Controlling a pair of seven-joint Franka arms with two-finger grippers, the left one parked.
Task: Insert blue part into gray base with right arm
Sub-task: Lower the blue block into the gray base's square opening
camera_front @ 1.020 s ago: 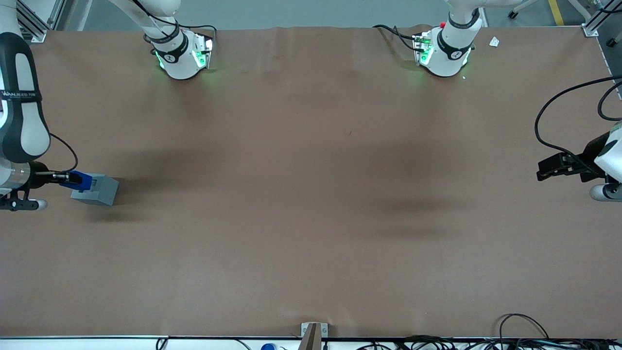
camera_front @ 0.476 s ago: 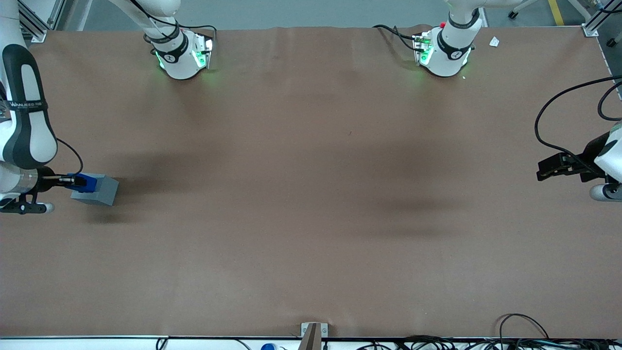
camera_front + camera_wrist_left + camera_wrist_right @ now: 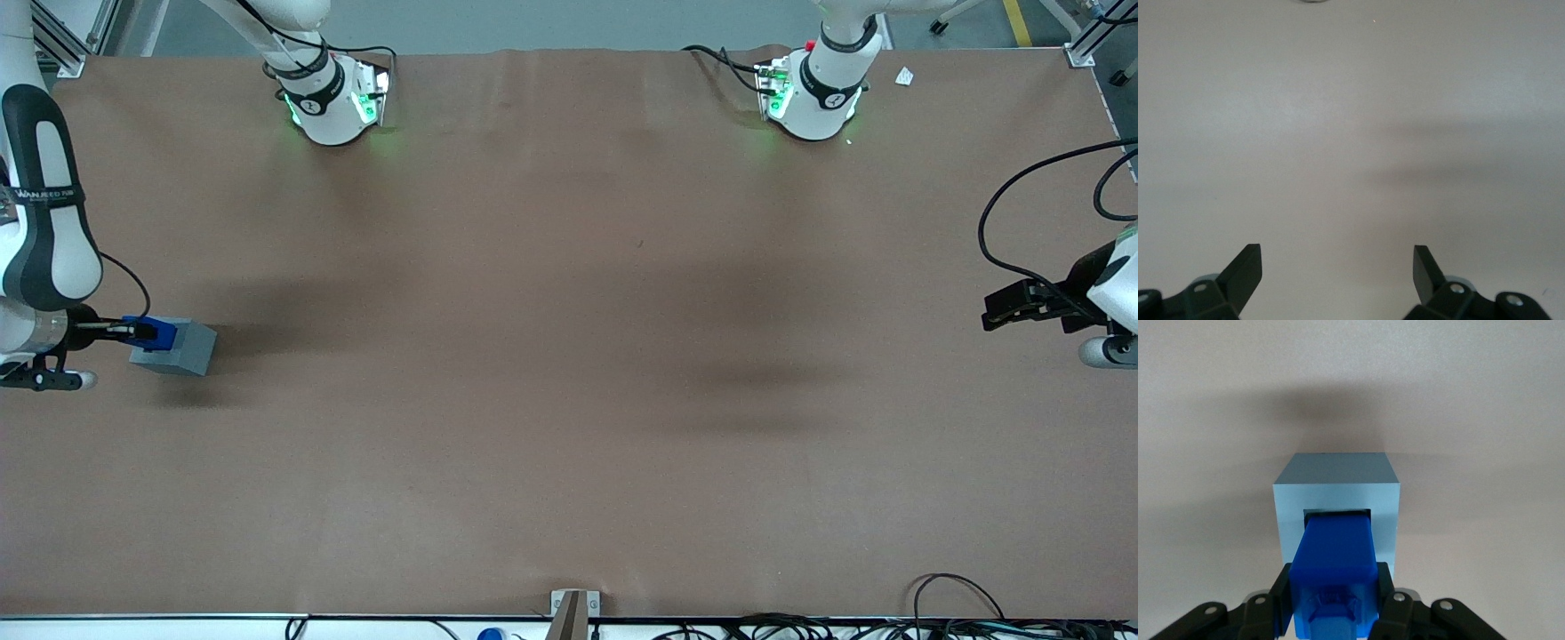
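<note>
Hand (image 3: 1331, 597): clamped on blue part (image 3: 1335, 560), above gray base (image 3: 1335, 497). Part's leading end sat inside base socket, hidden; fingertips (image 3: 1281, 590) partly cut off.

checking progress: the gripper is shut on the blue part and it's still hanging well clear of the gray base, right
Not quite. The gripper is shut on the blue part, but the part is not clear of the gray base: its leading end already sits in the base's square socket. The right wrist view shows this; the front view agrees, with the blue part against the base.
</note>
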